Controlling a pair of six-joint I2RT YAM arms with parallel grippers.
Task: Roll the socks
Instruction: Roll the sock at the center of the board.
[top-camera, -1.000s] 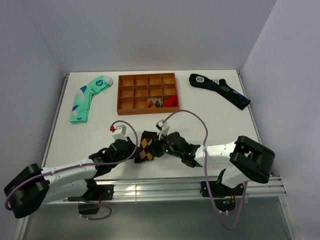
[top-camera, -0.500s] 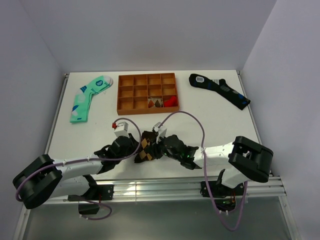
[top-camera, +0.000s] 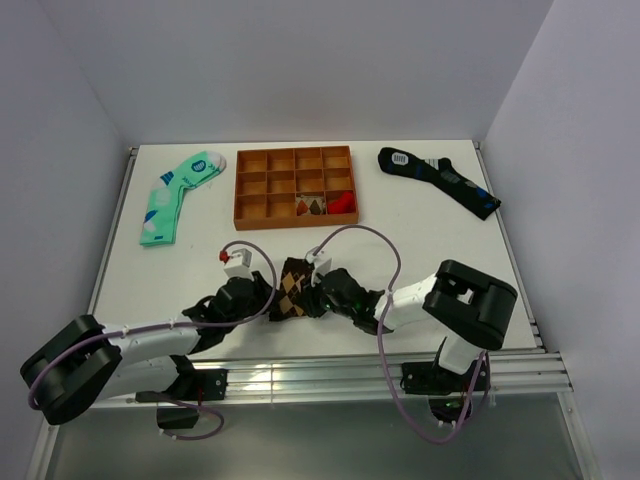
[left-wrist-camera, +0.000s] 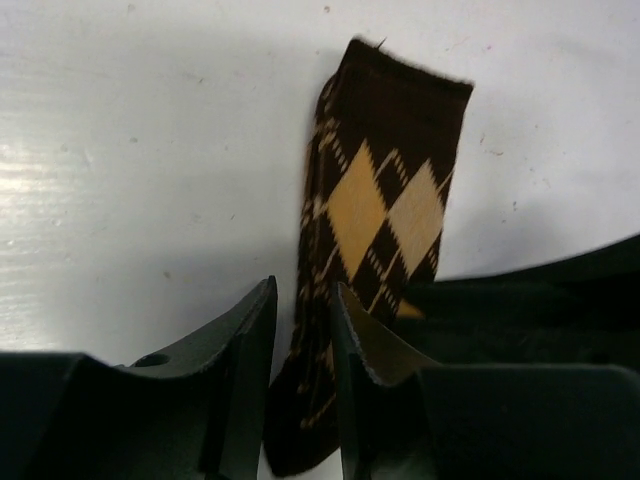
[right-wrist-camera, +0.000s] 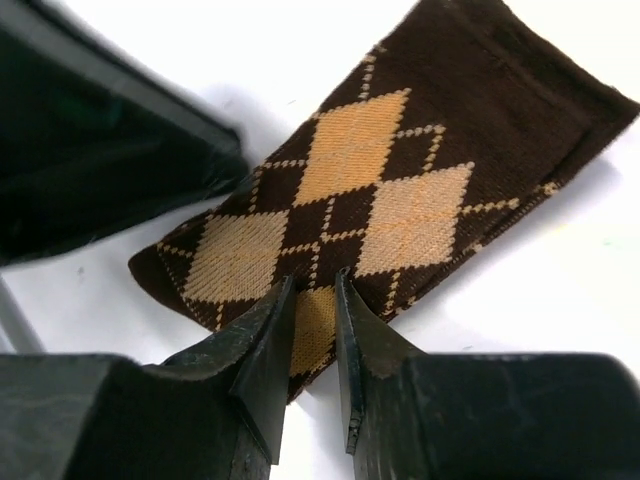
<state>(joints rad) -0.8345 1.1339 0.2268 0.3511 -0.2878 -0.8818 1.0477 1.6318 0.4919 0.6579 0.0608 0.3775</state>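
The left hand (left-wrist-camera: 302, 345) was opening at the socks (left-wrist-camera: 385, 190). Its two dark fingers (left-wrist-camera: 245, 350) stood almost together, with the near edge of the layered brown argyle fabric lying loose at the narrow gap between them. From there the socks ran forward and a little to the hand's right, lying flat on the white counter (left-wrist-camera: 150, 150) with the tan and beige diamonds up and the dark brown cuff at the far end.

Just to the right of the left hand, the right hand (right-wrist-camera: 312, 335) met the same bundle from the opposite side. It was partly open at the socks, with a tan diamond at the long edge between its fingertips. The two hands faced each other across the socks, low over the counter.

Ahead of both hands, well apart from the socks, sat an orange compartment tray (top-camera: 243, 190) with small red and dark pieces in a few cells. Ahead and far to the left of the left hand lay a mint-green sock (top-camera: 175, 195). Ahead and far to the right of the right hand lay a dark sock with blue marks (top-camera: 440, 178).
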